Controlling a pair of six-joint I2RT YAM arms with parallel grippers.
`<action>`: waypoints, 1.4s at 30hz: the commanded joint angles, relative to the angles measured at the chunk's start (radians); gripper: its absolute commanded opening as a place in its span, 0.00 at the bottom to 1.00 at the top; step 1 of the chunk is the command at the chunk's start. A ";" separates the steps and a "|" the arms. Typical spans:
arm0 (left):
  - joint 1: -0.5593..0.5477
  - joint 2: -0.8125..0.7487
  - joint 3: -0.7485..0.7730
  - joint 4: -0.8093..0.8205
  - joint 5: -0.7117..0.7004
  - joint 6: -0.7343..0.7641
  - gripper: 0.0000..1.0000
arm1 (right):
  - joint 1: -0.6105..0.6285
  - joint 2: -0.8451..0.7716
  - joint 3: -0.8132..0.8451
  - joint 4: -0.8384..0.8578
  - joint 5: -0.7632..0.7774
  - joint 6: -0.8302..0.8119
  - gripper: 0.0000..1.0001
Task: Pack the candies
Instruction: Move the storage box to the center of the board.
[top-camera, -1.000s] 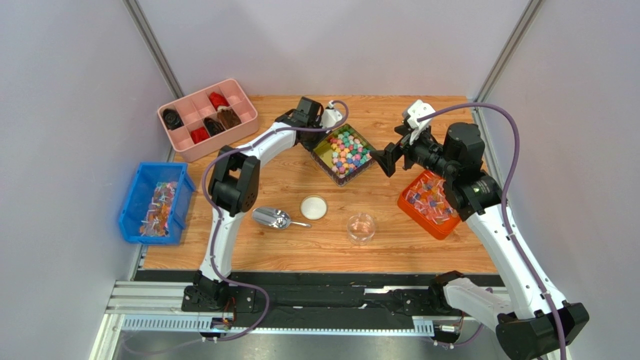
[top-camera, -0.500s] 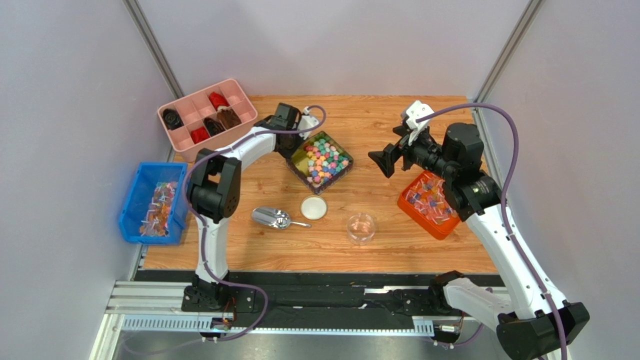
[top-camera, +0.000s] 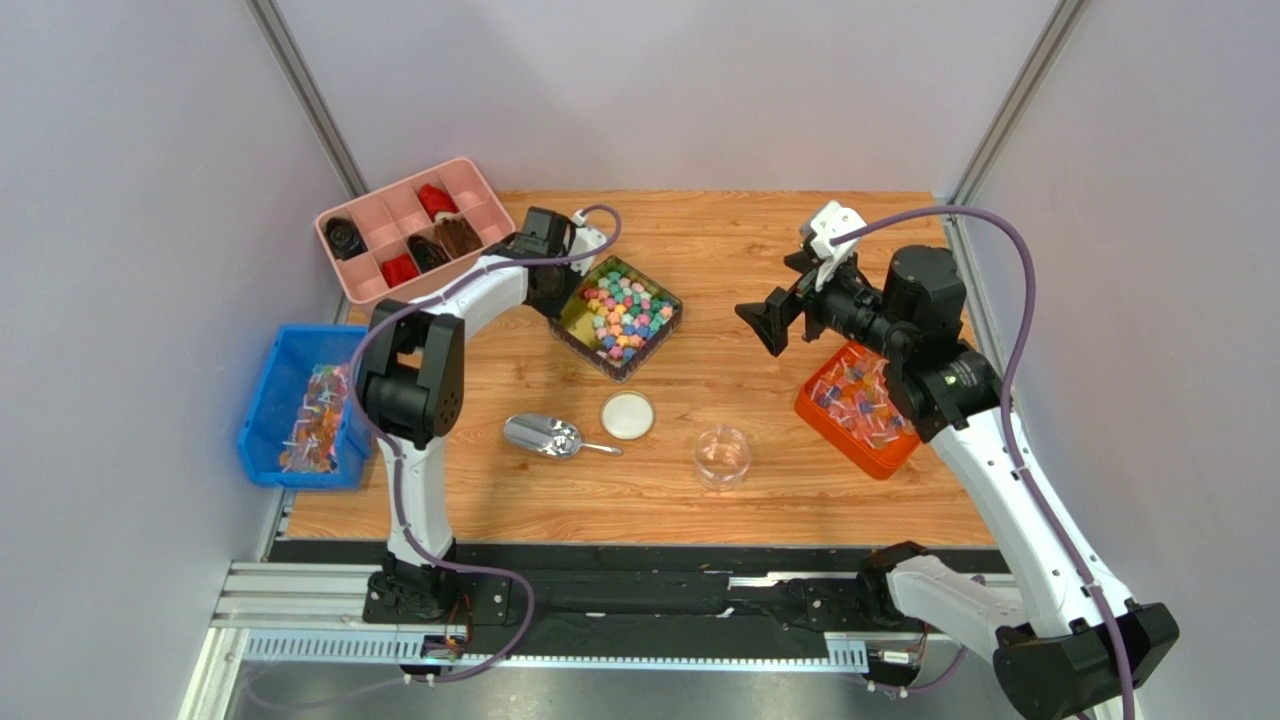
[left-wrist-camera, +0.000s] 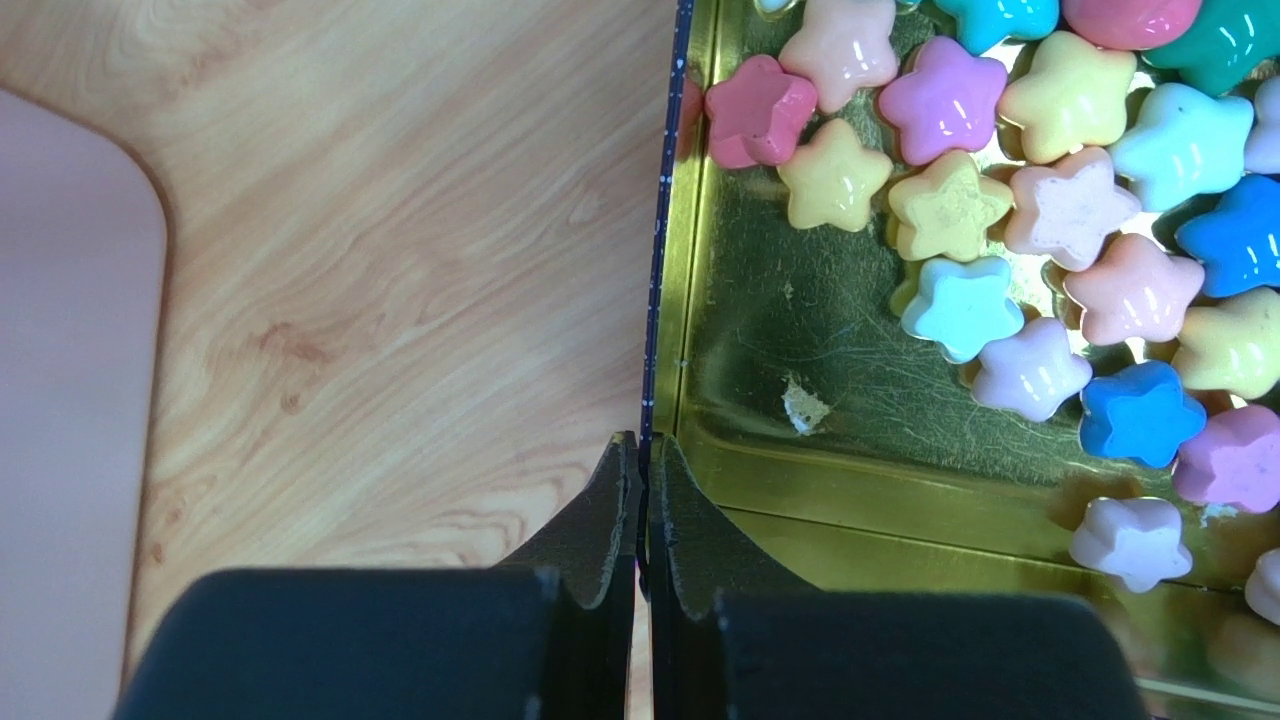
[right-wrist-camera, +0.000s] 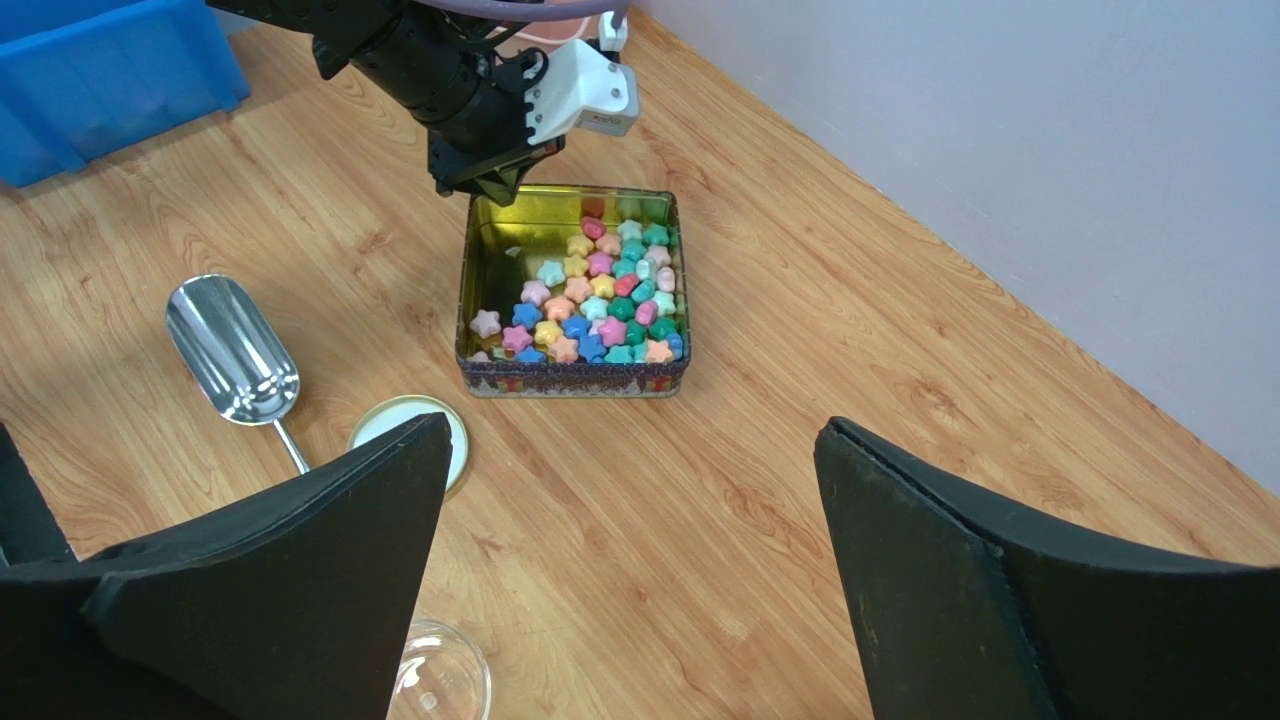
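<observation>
Candies (left-wrist-camera: 962, 300) partly cropped, left pincer (left-wrist-camera: 646, 458) clamped on tin (left-wrist-camera: 766, 285) rim, right pincer (right-wrist-camera: 631, 450) gaping

Two white-shelled arms with black joint housings, left arm (top-camera: 478, 288) and right arm (top-camera: 1025, 498), a mauve cable (top-camera: 1023, 270) looping along each, black bases (top-camera: 1085, 656), matt black wedge-shaped fingers (right-wrist-camera: 271, 585) on the left claw (left-wrist-camera: 643, 518) and right claw (right-wrist-camera: 631, 443), white wrist camera mounts (top-camera: 831, 228)

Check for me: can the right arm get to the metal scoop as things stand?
Probably yes. The right gripper is open and empty, the scoop lies in the open with its handle toward that side, and only the flat white lid lies near the path. A long stretch, though.
</observation>
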 joint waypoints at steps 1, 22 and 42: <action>0.026 -0.054 -0.059 -0.066 -0.033 -0.055 0.02 | 0.007 0.006 0.031 0.015 -0.008 -0.014 0.96; 0.126 -0.278 -0.233 0.002 -0.006 -0.072 0.73 | 0.027 0.009 0.033 0.014 -0.008 -0.019 0.96; 0.285 -0.646 -0.536 -0.228 0.617 0.298 0.99 | 0.049 0.009 0.031 0.014 -0.017 -0.019 0.97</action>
